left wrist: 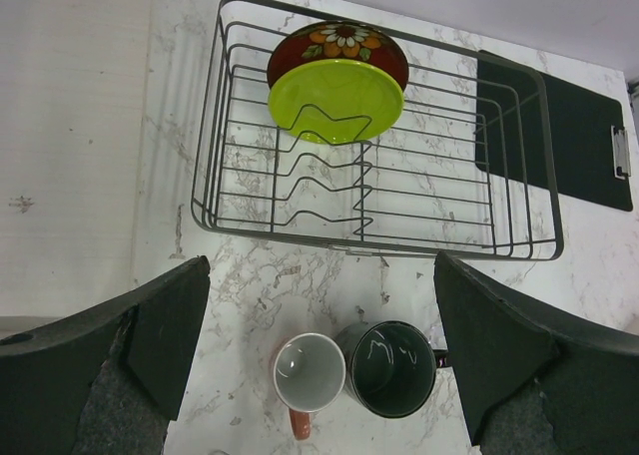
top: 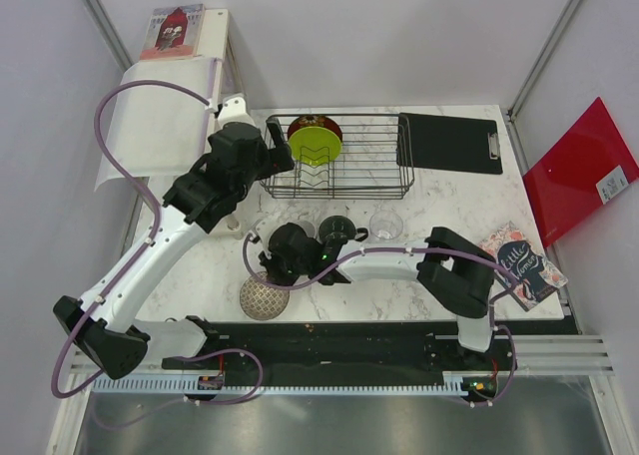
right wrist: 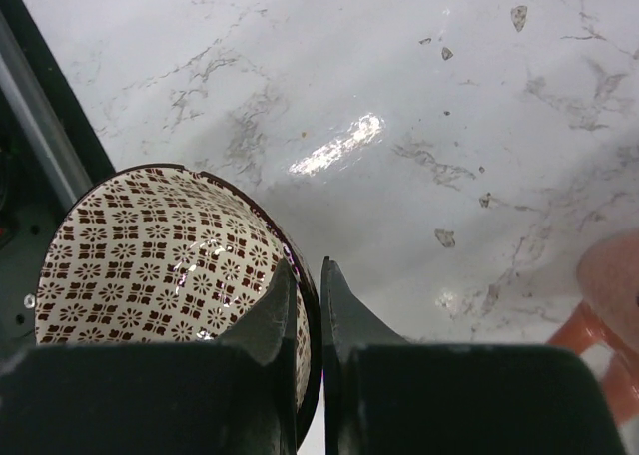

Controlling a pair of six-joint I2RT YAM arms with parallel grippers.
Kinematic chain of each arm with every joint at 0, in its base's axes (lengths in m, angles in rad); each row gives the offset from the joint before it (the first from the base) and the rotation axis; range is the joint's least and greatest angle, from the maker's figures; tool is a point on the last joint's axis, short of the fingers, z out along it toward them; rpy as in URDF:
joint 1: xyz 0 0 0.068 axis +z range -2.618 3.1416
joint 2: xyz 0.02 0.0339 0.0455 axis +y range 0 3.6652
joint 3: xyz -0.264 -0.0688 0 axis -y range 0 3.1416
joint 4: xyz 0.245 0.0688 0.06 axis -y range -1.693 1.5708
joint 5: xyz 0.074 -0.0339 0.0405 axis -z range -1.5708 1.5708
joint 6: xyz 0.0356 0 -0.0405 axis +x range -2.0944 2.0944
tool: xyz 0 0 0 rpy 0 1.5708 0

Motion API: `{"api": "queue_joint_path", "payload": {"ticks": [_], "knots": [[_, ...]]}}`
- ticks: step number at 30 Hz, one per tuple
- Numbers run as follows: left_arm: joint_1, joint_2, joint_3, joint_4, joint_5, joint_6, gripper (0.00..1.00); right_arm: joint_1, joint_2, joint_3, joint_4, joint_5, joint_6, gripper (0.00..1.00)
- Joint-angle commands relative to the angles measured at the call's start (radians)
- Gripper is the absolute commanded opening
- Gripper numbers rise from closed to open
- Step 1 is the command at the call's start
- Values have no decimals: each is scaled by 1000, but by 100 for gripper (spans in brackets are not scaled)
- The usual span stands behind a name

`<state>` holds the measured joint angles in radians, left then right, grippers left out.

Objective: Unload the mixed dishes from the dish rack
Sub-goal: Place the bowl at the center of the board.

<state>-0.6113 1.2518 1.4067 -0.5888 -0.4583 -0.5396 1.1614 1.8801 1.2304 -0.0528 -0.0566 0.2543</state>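
Note:
The dish rack (top: 339, 166) holds the lime-green plate (top: 316, 146) upright against the dark red patterned bowl (top: 315, 127); both also show in the left wrist view, plate (left wrist: 336, 101) and bowl (left wrist: 339, 41). My left gripper (top: 278, 154) hovers open and empty, high over the rack's near left corner (left wrist: 321, 265). The orange-red cup (left wrist: 309, 373) and dark grey mug (left wrist: 391, 368) stand side by side on the table in front of the rack (left wrist: 379, 240). My right gripper (right wrist: 308, 275) is shut on the rim of the small pink-white patterned bowl (right wrist: 150, 265), low at the near table edge (top: 262, 296). The clear glass (top: 385, 224) stands right of the mug (top: 334, 228).
A black clipboard (top: 449, 142) lies right of the rack. A book (top: 524, 260) lies at the right near corner. A white shelf stand (top: 170, 106) stands at the back left. A red folder (top: 584, 171) leans outside on the right.

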Motion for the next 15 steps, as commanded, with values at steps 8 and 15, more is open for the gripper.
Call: {"api": "queue_joint_path", "payload": {"ticks": [8, 15], "knots": [[12, -38, -29, 29, -2, -28, 99, -11, 140, 155, 139, 23, -41, 0], [15, -37, -29, 32, 12, -23, 99, -55, 174, 199, 136, 1, -18, 0]]}}
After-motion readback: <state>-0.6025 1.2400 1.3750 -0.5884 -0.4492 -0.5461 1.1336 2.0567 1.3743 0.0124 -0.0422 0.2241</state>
